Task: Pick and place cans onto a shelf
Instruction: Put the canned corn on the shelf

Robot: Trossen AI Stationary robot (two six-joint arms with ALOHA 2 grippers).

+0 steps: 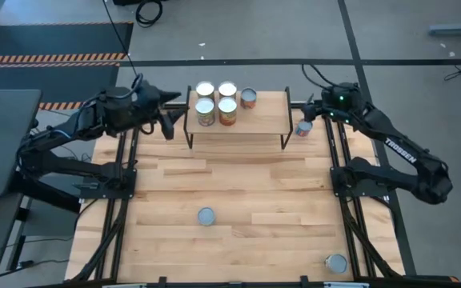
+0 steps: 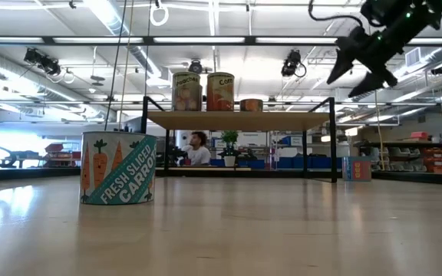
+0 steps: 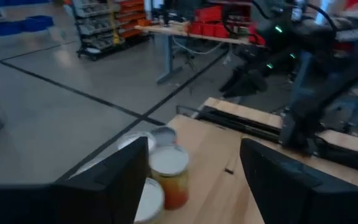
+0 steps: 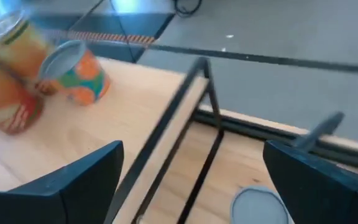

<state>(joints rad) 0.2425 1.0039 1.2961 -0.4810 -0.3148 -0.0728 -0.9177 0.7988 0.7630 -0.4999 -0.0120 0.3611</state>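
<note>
Nearest, at the left of the low view: a short teal-and-white tin (image 2: 118, 169) printed with orange carrots, reading "FRESH SLICED CARROTS", upright on the pale wooden counter (image 1: 254, 188). Probably the same silver-topped tin that sits low and centre in the high view. Another silver-topped tin (image 1: 336, 262) at the lower right of the high view, well apart from the first.

Farther back, a small bluish tin (image 1: 303, 128) on the counter just beside the right legs of the light-wood shelf on thin black legs (image 1: 254, 120). Directly above it, the right gripper (image 4: 191, 186), spread wide and holding nothing.

On the shelf, upper centre of the high view, five tins already placed: four clustered at its left end, among them a tall orange-labelled tin (image 1: 227, 112), and a smaller orange-sided tin (image 1: 248, 98) just to their right. Partly readable on one label in the low view: "Corn"; the neighbour's wording too small to tell.

At the shelf's left edge, the left gripper (image 3: 194, 180), partly open and empty, facing the cluster.

Judged step: between placements, three tins still to go. Next, most likely: lower the right gripper around the bluish tin, close, lift clear of the shelf edge, set down on the bare right half of the shelf.

Lettered in white along the right arm (image 1: 398, 156): "TROSSEN".
</note>
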